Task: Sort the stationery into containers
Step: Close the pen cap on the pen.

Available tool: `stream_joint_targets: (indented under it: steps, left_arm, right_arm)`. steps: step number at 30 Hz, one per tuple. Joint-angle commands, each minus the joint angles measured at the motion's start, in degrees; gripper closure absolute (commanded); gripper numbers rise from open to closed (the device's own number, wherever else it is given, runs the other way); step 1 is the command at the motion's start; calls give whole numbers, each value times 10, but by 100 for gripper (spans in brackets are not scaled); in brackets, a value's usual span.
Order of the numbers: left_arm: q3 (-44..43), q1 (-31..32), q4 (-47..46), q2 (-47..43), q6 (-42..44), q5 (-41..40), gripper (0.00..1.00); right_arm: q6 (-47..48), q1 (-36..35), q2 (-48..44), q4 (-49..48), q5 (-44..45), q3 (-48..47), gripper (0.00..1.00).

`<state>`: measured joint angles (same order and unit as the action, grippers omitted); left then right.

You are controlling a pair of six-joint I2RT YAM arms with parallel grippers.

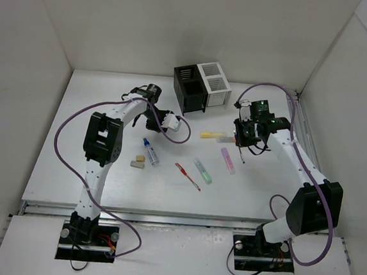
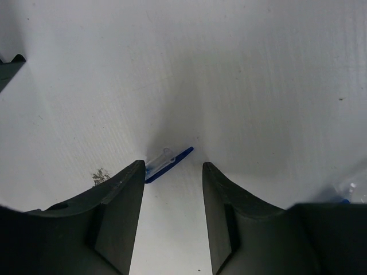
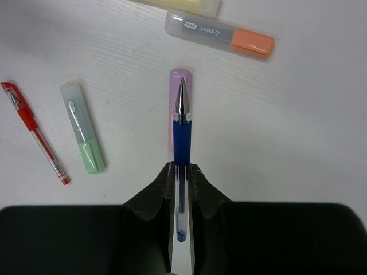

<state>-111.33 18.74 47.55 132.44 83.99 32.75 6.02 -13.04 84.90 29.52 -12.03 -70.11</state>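
Right gripper [image 3: 182,169] clenched on one thin blue pen [image 3: 182,134], which overlaps pink highlighter [image 3: 180,73] in its wrist view. Left gripper [image 2: 173,172] released, straddling small clear blue-clipped cap [image 2: 169,160], seen only by the left wrist. Four highlighters: pink, green highlighter [image 1: 202,171], yellow highlighter [image 1: 211,135], and orange highlighter [image 3: 221,35], which is clear only in the right wrist view. One red pen [image 1: 187,176], two tan erasers [image 1: 137,162], one blue-capped white stick [image 1: 150,152]. Two joined containers at the far side: black divided cube [image 1: 189,88], white mesh cube [image 1: 214,83].

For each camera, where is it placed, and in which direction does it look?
Top external: above and behind the robot, looking down on the table; left arm and right arm show.
Left wrist: on the wrist, facing the table; open left hand shows.
Right wrist: likewise, facing down; right hand grips a blue pen.
Shared: top and right wrist both show the red pen.
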Motion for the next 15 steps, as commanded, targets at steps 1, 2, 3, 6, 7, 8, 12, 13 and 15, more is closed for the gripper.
stream_joint_targets:
  steps: [1, 2, 3, 6, 7, 8, 12, 13, 15]
  left_arm:
    - [-18, 0, 67, 3, 40, 6, 60]
    - [-20, 0, 79, 6, 52, 7, 60]
    - [-24, 0, 85, 9, 57, 8, 60]
    - [-38, 0, 98, 18, 63, 7, 60]
    - [-44, 0, 98, 21, 63, 6, 60]
    - [-48, 0, 94, 26, 60, 6, 60]
    - [-59, 0, 84, 44, 56, 6, 60]
    - [-64, 0, 86, 46, 57, 6, 61]
    - [-74, 0, 97, 53, 63, 10, 61]
  right_arm:
    - [-6, 6, -1, 15, 4, -35, 100]
    - [-6, 7, 0, 20, 6, -37, 100]
    - [-5, 6, 0, 22, 8, -39, 100]
    - [-3, 8, 1, 30, 13, -45, 100]
    - [-1, 8, 1, 33, 12, -49, 100]
    - [-1, 9, 4, 36, 15, -50, 100]
    - [1, 11, 15, 50, 25, -66, 100]
    - [2, 11, 18, 52, 25, -71, 100]
    - [2, 14, 23, 54, 25, -74, 100]
